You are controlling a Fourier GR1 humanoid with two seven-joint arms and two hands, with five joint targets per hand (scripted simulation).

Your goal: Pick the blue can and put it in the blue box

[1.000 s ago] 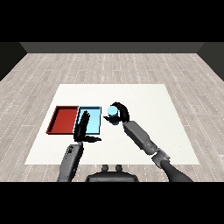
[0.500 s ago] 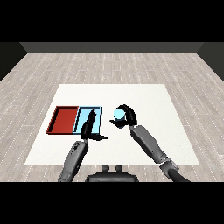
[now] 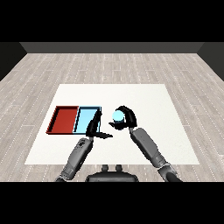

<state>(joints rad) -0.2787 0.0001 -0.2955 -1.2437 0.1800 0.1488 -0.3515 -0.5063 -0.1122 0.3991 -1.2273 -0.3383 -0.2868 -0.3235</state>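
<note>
The blue can [image 3: 117,117] sits in my right hand [image 3: 127,117], whose fingers curl round it. It is just right of the light blue tray [image 3: 86,119], close to that tray's right rim. My left hand [image 3: 94,128] reaches over the blue tray's front right corner with its fingers straight and its thumb out to the right. Can and left hand are apart.
A red tray [image 3: 64,119] lies against the left side of the blue one. Both rest on the white table [image 3: 148,100], which spreads wide to the right and behind the trays. Grey plank floor surrounds the table.
My right hand has carried the can a little to the right, away from the blue tray. The left hand has moved to the right, toward the can.
</note>
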